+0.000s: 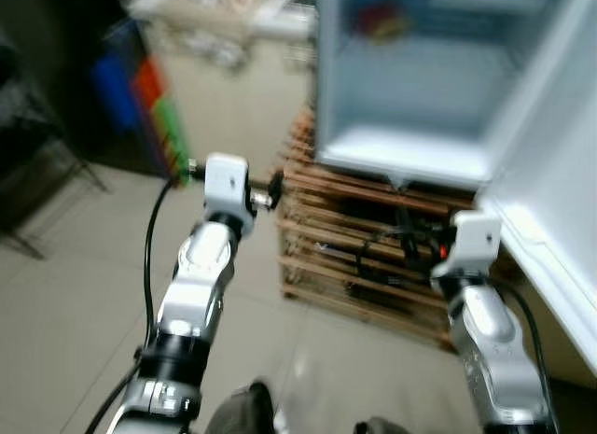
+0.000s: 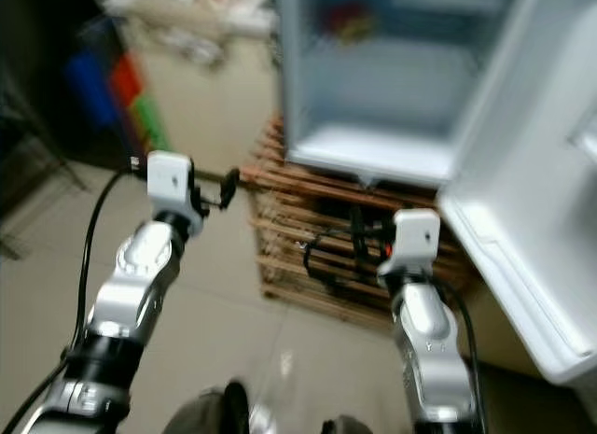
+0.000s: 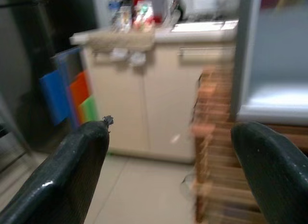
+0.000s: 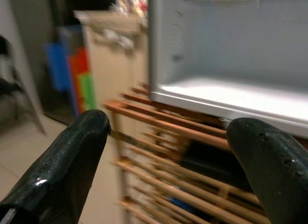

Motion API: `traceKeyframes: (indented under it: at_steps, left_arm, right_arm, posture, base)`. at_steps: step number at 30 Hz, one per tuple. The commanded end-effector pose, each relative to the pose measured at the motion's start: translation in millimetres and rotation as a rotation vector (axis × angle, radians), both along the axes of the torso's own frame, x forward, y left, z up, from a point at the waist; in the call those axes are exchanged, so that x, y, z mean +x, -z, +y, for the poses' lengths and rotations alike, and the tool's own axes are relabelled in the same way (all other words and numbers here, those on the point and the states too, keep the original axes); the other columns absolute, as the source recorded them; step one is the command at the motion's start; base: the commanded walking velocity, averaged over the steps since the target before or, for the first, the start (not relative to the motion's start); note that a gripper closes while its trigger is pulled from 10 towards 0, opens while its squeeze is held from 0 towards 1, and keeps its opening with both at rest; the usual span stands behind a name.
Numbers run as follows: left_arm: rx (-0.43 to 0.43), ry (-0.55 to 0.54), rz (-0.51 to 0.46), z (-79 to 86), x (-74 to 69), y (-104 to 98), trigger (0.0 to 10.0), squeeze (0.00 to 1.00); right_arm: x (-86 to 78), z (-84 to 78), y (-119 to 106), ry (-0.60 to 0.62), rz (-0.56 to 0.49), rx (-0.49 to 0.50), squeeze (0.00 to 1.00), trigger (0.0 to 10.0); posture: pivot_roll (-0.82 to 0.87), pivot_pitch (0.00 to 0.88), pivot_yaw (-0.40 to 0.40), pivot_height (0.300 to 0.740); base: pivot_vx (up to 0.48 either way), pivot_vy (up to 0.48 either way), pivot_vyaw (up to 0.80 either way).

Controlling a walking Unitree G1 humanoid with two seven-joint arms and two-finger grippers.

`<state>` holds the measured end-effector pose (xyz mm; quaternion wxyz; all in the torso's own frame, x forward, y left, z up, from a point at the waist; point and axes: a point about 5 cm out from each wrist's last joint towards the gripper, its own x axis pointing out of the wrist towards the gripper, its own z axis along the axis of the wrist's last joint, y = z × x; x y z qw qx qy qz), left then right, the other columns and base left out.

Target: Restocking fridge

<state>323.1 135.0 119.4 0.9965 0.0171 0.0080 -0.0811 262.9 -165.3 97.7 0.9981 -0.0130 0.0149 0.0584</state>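
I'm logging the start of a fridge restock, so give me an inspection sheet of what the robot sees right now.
Surface: pale tiled floor, blurred.
Job's things: fridge stands on a wooden slatted rack; fridge door open; lower compartment looks bare, red and yellow items on a shelf above.
Clutter: items on the beige cabinet top; coloured panels beside it.
Grippers: left gripper and right gripper open, holding nothing.
Cables: black cable along left arm.
Surroundings: dark frame at left, too blurred to name.
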Motion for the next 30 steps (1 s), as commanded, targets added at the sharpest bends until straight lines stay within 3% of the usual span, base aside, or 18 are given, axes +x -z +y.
traceKeyframes:
  at_steps: [1,4,5,6,8,10,14,15,16,17,18,20,21,23,27,28,29,30]
  left_arm:
    - [0.001,0.049,-0.056,-14.0,8.0,-16,10.0,0.0]
    - [-0.004,0.055,-0.045,-14.9,11.9,-14,10.0,0.0]
    - [-0.004,0.055,-0.045,-14.9,11.9,-14,10.0,0.0]
    - [-0.002,0.056,-0.037,-15.1,13.6,-13,10.0,0.0]
    - [-0.001,0.056,-0.035,-15.1,14.4,-12,10.0,0.0]
    - [0.014,0.058,-0.031,-15.4,15.9,-10,10.0,0.0]
    - [0.027,0.06,-0.017,-16.2,16.6,-5,10.0,0.0]
    - [0.027,0.06,-0.017,-16.2,16.6,-5,10.0,0.0]
    - [0.036,0.061,-0.006,-16.9,16.6,0,10.0,0.0]
    - [0.04,0.061,-0.003,-17.4,16.6,1,10.0,0.0]
    - [0.04,0.061,-0.003,-17.4,16.6,1,10.0,0.0]
    - [0.041,0.06,0.001,-18.2,17.6,3,10.0,0.0]
    - [0.041,0.06,0.001,-18.2,17.6,3,10.0,0.0]
    - [0.045,0.057,0.005,-18.8,18.9,5,10.0,0.0]
    - [0.073,0.062,0.011,-19.1,18.5,10,10.0,0.0]
    - [0.127,0.07,0.059,-16.5,15.4,26,10.0,0.0]
    - [0.213,0.073,0.184,-8.6,7.1,58,10.0,0.0]
    - [0.213,0.073,0.184,-8.6,7.1,58,10.0,0.0]
  right_arm:
    - [-4.8,-6.9,9,0.008,0.034,-0.022,0.0,10.0]
    - [-21.9,-24.8,38,0.074,0.138,-0.097,0.0,10.0]
    - [-21.9,-24.8,38,0.074,0.138,-0.097,0.0,10.0]
    - [-38.0,-42.7,61,0.16,0.25,-0.179,0.0,10.0]
    - [-47.0,-51.1,73,0.199,0.31,-0.215,0.0,10.0]
    - [-78.8,-76.8,105,0.358,0.505,-0.256,0.0,10.0]
    - [-124.6,-111.0,137,0.644,0.758,-0.171,0.0,10.0]
    - [-124.6,-111.0,137,0.644,0.758,-0.171,0.0,10.0]
    - [-150.2,-135.3,147,0.869,0.858,-0.077,0.0,10.0]
    - [-159.9,-144.1,150,0.952,0.887,-0.048,0.0,10.0]
    - [-159.9,-144.1,150,0.952,0.887,-0.048,0.0,10.0]
    - [-178.5,-173.3,147,1.133,0.896,-0.055,0.0,10.0]
    - [-178.5,-173.3,147,1.133,0.896,-0.055,0.0,10.0]
    - [-187.0,-215.2,127,1.325,0.788,-0.079,0.0,10.0]
    - [-181.3,-232.6,109,1.382,0.66,-0.071,0.0,10.0]
    - [-171.1,-242.5,94,1.391,0.551,-0.047,0.0,10.0]
    - [-158.4,-253.3,73,1.403,0.408,-0.025,0.0,10.0]
    - [-158.4,-253.3,73,1.403,0.408,-0.025,0.0,10.0]
  posture:
    - [-0.17,0.0,0.091,0.74]
    - [-0.19,0.0,0.096,0.74]
    - [-0.19,0.0,0.096,0.74]
    - [-0.19,0.0,0.094,0.74]
    - [-0.19,0.0,0.094,0.74]
    - [-0.2,0.0,0.093,0.74]
    - [-0.21,0.0,0.095,0.74]
    - [-0.21,0.0,0.095,0.74]
    - [-0.22,0.0,0.097,0.74]
    - [-0.22,0.0,0.097,0.74]
    - [-0.22,0.0,0.097,0.74]
    - [-0.23,0.0,0.101,0.74]
    - [-0.23,0.0,0.101,0.74]
    - [-0.23,0.0,0.104,0.74]
    - [-0.23,0.0,0.11,0.74]
    - [-0.24,0.0,0.116,0.74]
    - [-0.25,0.0,0.12,0.74]
    - [-0.25,0.0,0.12,0.74]
  base:
    - [0.0,0.0,0.0]
    - [0.0,0.0,0.0]
    - [0.0,0.0,0.0]
    - [0.0,0.0,0.0]
    - [0.0,0.0,0.0]
    - [0.0,0.0,0.0]
    - [0.0,0.0,0.0]
    - [0.0,0.0,0.0]
    - [0.0,0.0,0.0]
    - [0.0,0.0,0.0]
    - [0.0,0.0,0.0]
    - [0.0,0.0,0.0]
    - [0.0,0.0,0.0]
    - [0.0,0.0,0.0]
    - [0.0,0.0,0.0]
    - [0.0,0.0,0.0]
    - [0.0,0.0,0.0]
    - [0.0,0.0,0.0]
